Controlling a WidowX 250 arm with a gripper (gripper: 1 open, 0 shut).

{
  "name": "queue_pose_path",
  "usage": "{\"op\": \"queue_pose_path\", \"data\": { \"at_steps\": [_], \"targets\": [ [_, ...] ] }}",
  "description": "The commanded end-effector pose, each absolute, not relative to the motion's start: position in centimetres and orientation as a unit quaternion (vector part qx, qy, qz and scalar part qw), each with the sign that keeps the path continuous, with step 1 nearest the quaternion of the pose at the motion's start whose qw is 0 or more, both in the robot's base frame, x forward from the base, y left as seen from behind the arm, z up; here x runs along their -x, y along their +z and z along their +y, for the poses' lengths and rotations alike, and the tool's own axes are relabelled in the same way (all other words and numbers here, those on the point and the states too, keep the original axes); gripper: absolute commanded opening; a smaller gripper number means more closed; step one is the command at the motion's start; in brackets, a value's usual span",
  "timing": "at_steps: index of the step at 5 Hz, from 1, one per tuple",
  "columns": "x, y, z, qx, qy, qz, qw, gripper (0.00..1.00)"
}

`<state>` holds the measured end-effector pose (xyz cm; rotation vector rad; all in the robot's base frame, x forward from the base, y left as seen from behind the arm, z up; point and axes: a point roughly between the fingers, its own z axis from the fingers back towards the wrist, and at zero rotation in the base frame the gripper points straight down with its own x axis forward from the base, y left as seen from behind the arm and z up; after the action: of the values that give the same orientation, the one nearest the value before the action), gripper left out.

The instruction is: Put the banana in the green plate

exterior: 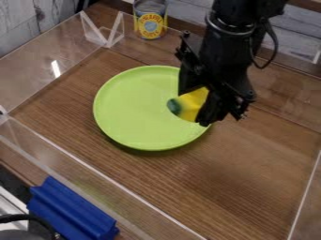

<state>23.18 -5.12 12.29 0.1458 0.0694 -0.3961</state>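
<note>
The lime-green plate (131,108) lies on the wooden table, left of centre. My black gripper (205,106) points down over the plate's right part. Between its fingers sits the yellow banana (189,104) with a dark green tip, and the fingers are shut on it. The banana hangs just above the plate's surface; whether it touches the plate I cannot tell. The gripper hides part of the banana and the plate's right rim.
Clear acrylic walls (51,150) ring the table. A yellow-labelled can (150,21) stands at the back, beside a clear stand (107,33). A blue object (69,214) lies at the front left, outside the wall.
</note>
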Motion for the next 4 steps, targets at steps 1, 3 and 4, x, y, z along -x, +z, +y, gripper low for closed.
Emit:
{"op": "queue_pose_path", "data": {
  "at_steps": [1,3,4],
  "targets": [
    [-23.4,13.8,-4.6,-0.07,-0.189,0.008,0.98,0.0],
    [-23.6,14.5,-2.6,-0.07,-0.173,-0.001,0.982,0.0],
    [-24.2,14.5,-1.6,-0.072,-0.15,-0.013,0.986,0.0]
  ]
}}
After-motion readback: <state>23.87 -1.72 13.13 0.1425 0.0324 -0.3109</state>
